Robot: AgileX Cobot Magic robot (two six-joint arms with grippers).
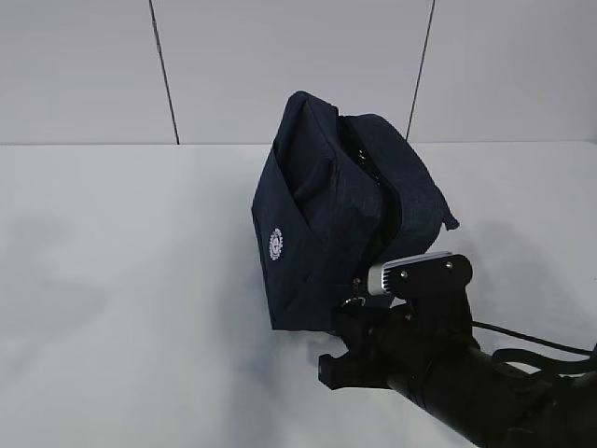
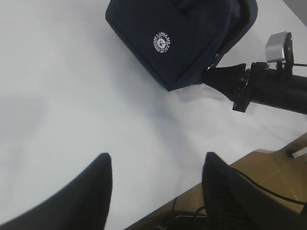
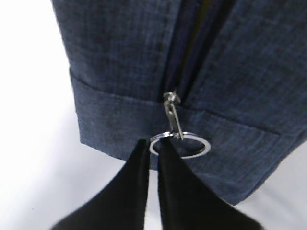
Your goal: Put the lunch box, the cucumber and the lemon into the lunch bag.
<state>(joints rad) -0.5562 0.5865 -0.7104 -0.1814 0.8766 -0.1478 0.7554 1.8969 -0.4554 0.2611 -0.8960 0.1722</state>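
Note:
The navy lunch bag (image 1: 317, 215) stands on the white table, its round white logo (image 2: 162, 41) facing left. Its zipper gapes along the upper right side. In the right wrist view the slider (image 3: 169, 98) sits at the bag's (image 3: 120, 57) lower hem, and the metal ring pull (image 3: 192, 143) hangs from it. My right gripper (image 3: 152, 143) is shut on the ring's left rim and also shows in the exterior view (image 1: 357, 303). My left gripper (image 2: 157, 155) is open and empty over bare table, well short of the bag (image 2: 182, 43). Lunch box, cucumber and lemon are out of view.
The white table (image 1: 121, 308) stretches left of the bag to a panelled wall (image 1: 280, 56). In the left wrist view the table's near edge borders a brown wooden surface (image 2: 268, 167) with cables. The right arm (image 2: 273, 88) lies across the right side.

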